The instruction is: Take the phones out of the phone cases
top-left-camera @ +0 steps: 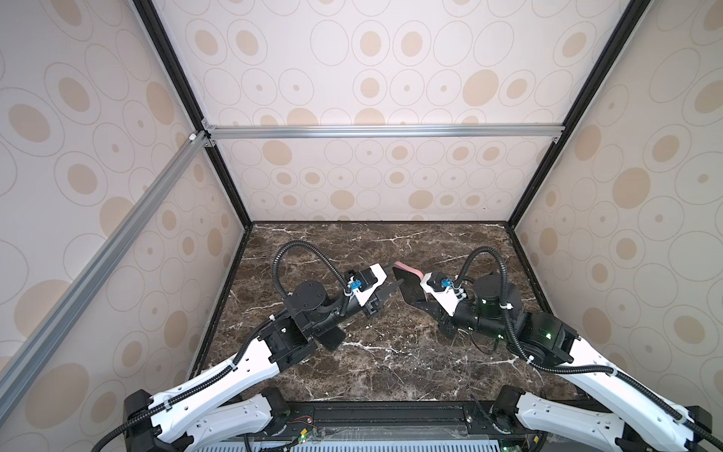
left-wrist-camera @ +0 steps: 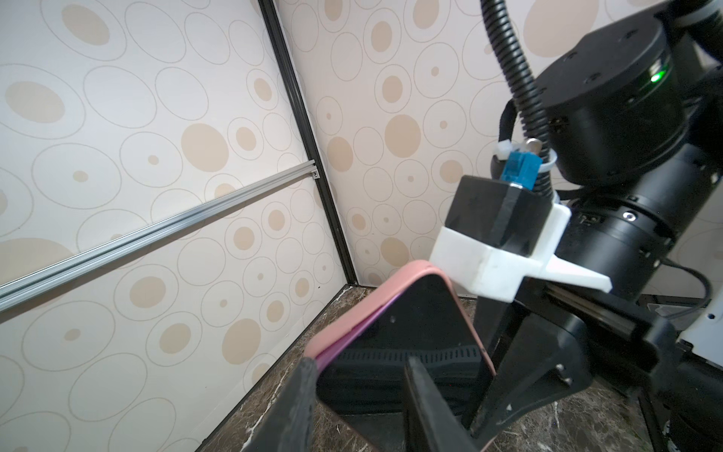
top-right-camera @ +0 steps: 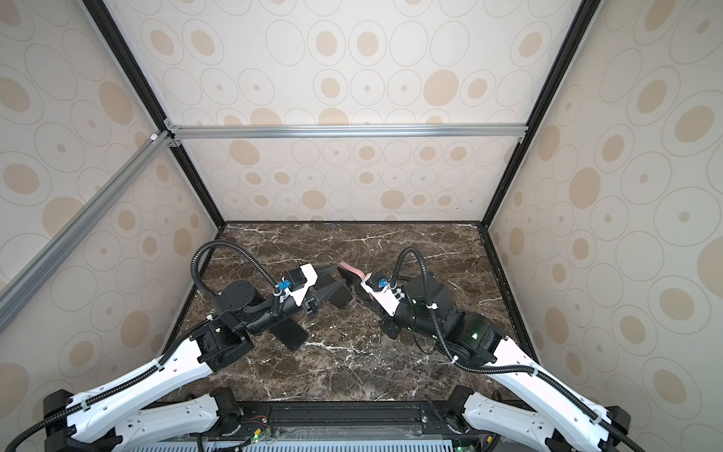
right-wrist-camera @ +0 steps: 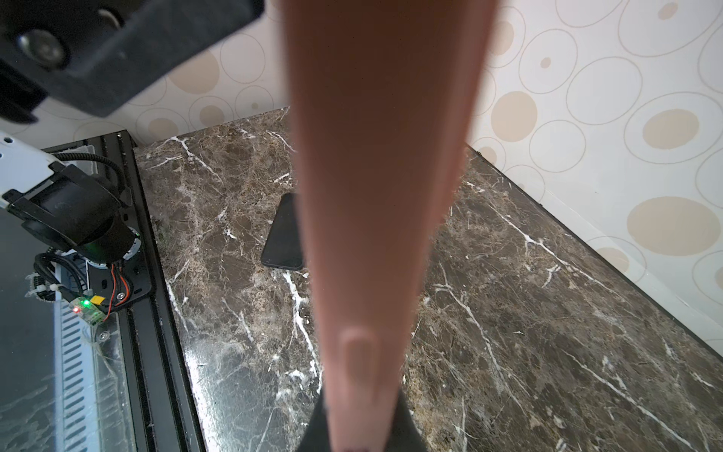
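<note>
My right gripper (top-left-camera: 422, 302) (right-wrist-camera: 362, 434) is shut on the pink phone case (top-left-camera: 407, 270) (left-wrist-camera: 352, 317) (right-wrist-camera: 371, 195) and holds it tilted above the marble table. The phone (top-left-camera: 409, 287) (left-wrist-camera: 410, 325), with a black screen and a purple rim, sits in the case. Along one edge the purple rim shows beside the pink lip. My left gripper (top-left-camera: 396, 278) (left-wrist-camera: 360, 364) stands partly open astride the phone's corner. One of its fingers (left-wrist-camera: 307, 375) touches the corner where rim and case meet. The other lies across the screen.
A second flat black phone (top-left-camera: 332, 338) (right-wrist-camera: 283, 235) lies on the marble table (top-left-camera: 391, 371) under my left forearm. Patterned walls close in the back and both sides. A black rail (top-left-camera: 391, 415) runs along the front edge.
</note>
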`<state>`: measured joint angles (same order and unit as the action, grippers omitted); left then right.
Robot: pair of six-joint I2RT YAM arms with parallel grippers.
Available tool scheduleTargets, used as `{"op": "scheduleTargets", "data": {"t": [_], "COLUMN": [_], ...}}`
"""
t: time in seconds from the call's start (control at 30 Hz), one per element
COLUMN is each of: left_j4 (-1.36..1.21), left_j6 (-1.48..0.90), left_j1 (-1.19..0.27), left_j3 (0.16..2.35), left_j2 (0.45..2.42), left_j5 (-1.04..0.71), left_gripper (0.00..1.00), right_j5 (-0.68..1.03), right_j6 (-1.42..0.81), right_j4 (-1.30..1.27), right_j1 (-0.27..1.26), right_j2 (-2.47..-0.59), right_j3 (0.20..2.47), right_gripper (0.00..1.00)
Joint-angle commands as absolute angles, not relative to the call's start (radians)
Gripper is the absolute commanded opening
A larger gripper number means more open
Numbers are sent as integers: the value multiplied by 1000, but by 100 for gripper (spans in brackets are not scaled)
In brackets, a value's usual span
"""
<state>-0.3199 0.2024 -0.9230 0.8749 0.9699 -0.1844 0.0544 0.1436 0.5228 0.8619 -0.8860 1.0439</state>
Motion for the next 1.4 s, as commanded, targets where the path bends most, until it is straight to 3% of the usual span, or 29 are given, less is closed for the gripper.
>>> {"op": "scheduleTargets", "data": {"t": [0.0, 0.7, 0.97, 1.13, 1.37], "left_j4": [-346, -324, -337, -323, -316], "left_j6": [216, 219, 222, 224, 215], "left_j1": [-928, -928, -928, -928, -928], "left_j3": [886, 897, 889, 895, 888], "left_j2": [967, 996, 975, 977, 983], "left_j5": [-189, -210, -187, -203, -228], "left_gripper": [36, 31, 31, 29, 19], "right_j5": [75, 242, 82, 96, 121], "right_j6": [160, 236, 193, 188, 191], "right_j4": [449, 427, 489, 479, 473], "right_j1": [861, 861, 861, 862, 861], "right_j2": [-865, -843, -884, -881, -878], "right_j3": [1056, 1049, 1081, 1073, 1074], "right_gripper": [0, 0, 0, 0, 0]}}
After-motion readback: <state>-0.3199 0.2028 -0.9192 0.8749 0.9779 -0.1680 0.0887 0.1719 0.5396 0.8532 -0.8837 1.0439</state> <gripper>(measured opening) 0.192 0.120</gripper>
